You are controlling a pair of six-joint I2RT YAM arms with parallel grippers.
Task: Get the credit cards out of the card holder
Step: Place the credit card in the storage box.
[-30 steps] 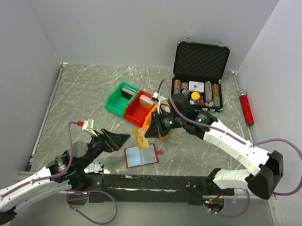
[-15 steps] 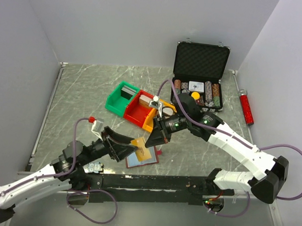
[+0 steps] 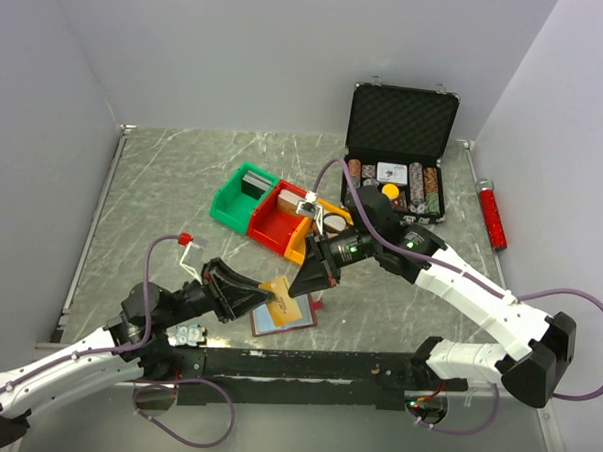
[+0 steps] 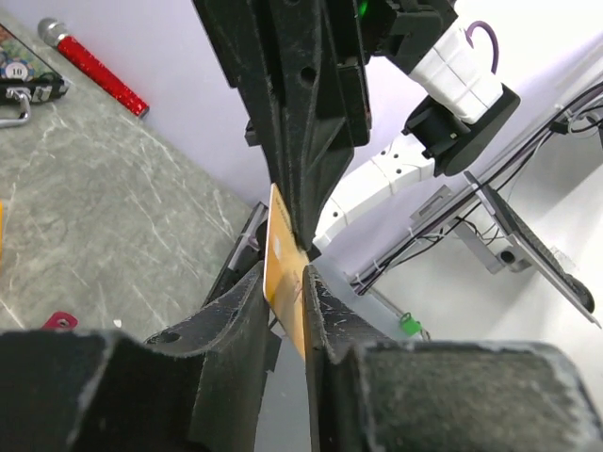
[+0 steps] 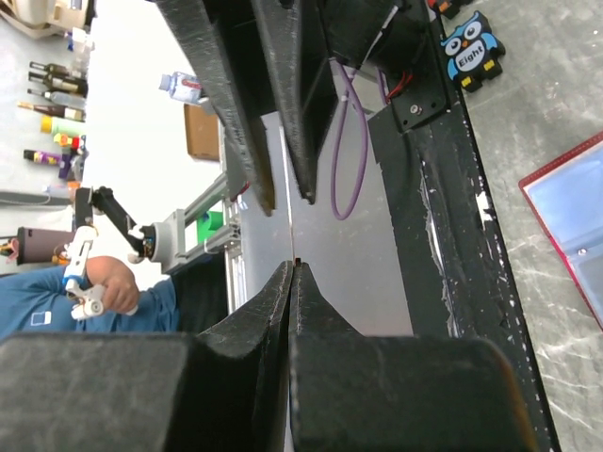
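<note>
The card holder [image 3: 267, 321] lies open and flat on the table, dark red with pale blue-grey pockets; it also shows in the right wrist view [image 5: 565, 221]. High above it hangs an orange credit card [image 3: 281, 297]. My right gripper [image 3: 301, 284] is shut on the card's upper edge, which shows as a thin edge-on line [image 5: 293, 221]. My left gripper [image 3: 266, 297] comes from the left. Its fingers stand close on either side of the card [image 4: 281, 247], with a slim gap showing beside it. No other credit card is visible.
Green bin [image 3: 243, 195] and red bin [image 3: 275, 223] stand behind the wallet. An open black chip case [image 3: 400, 150] is at the back right, and a red tube [image 3: 492, 216] lies by the right wall. A black rail [image 3: 305, 364] runs along the near edge.
The right gripper lifted the orange card higher over the wallet. The left gripper swung in from the left, and its wide jaws narrowed around the card.
</note>
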